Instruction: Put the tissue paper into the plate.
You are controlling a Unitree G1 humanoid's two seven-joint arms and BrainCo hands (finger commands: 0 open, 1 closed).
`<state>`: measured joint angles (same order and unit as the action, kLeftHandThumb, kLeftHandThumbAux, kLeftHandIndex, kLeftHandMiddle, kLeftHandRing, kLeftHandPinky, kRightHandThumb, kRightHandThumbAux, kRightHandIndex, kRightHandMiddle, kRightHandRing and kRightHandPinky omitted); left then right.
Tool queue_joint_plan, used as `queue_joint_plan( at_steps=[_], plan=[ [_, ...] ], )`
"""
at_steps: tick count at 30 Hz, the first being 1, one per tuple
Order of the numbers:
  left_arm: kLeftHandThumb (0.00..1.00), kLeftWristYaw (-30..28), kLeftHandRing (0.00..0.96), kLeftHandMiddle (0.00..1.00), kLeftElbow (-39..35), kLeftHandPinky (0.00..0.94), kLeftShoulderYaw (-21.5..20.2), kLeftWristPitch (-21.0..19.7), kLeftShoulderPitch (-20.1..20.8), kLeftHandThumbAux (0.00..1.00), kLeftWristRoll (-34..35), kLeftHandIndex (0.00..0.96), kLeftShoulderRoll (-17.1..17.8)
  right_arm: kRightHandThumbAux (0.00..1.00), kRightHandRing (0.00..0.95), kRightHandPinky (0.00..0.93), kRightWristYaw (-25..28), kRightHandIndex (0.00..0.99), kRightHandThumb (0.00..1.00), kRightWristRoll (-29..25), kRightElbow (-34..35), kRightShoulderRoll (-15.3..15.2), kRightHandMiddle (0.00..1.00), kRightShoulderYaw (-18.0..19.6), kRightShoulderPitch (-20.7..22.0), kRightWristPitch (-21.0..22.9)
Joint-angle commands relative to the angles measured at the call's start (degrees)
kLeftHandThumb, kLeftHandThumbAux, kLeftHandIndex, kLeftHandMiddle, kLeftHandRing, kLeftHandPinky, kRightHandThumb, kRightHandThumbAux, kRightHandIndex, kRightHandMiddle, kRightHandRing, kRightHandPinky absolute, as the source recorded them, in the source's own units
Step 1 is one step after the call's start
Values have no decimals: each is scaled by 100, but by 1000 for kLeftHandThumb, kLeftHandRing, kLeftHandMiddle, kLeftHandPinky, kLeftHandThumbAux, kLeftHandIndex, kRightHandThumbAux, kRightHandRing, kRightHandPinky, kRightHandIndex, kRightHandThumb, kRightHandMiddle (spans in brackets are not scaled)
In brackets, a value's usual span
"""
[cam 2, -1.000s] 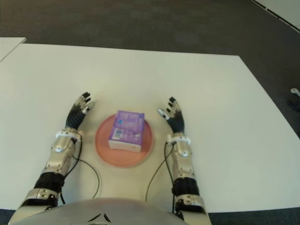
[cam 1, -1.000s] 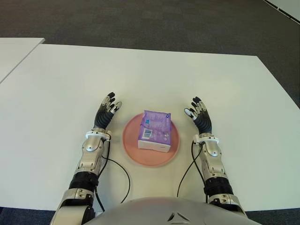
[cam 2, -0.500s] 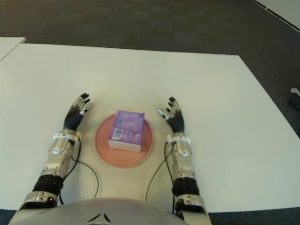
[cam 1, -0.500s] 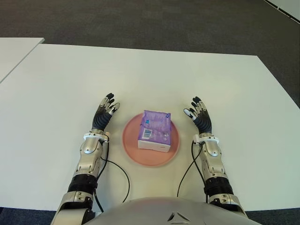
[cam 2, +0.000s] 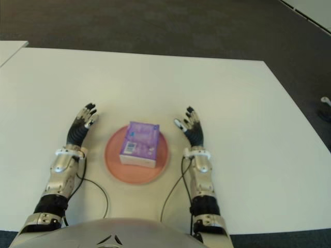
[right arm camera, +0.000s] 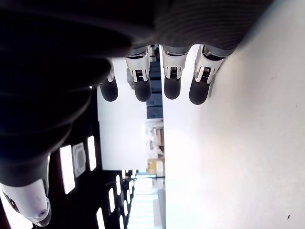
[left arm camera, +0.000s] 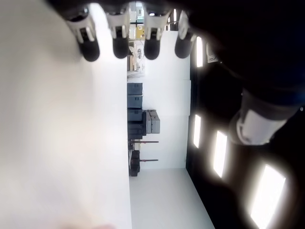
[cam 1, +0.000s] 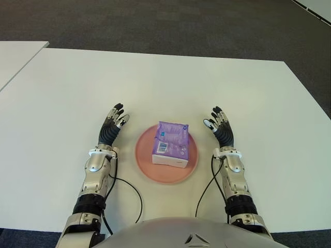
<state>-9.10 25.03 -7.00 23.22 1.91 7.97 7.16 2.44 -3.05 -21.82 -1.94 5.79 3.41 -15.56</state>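
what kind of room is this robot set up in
Probably an office or lab workspace: a large plain white table on dark grey carpet, with a second white table beside it. Only a pink plate holding a purple tissue pack is laid out.

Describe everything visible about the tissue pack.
The tissue pack is a soft, block-shaped packet in shiny purple wrapping with pale printed patterns, a white barcode label near one edge and a white band along its near side. It lies flat inside the round pink plate, covering much of the plate's middle, its near right corner reaching close to the rim. Nothing else touches it: the left hand and the right hand show open on either side of the plate, clear of the pack.
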Motion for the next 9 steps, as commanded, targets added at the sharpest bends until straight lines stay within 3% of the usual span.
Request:
queue_joint_plan(
  at_steps=[1, 9],
  plan=[
    [0, -20, 0, 0, 21, 0, -142, -93, -20, 502, 125, 0, -6, 646, 4, 16, -42, 3, 32, -19, -287, 46, 30, 2, -340, 441],
    [0, 154, 0, 0, 23, 0, -276, -119, 34, 506, 94, 0, -40, 654, 3, 16, -101, 7, 42, -42, -228, 114, 28, 6, -406, 394]
  ],
)
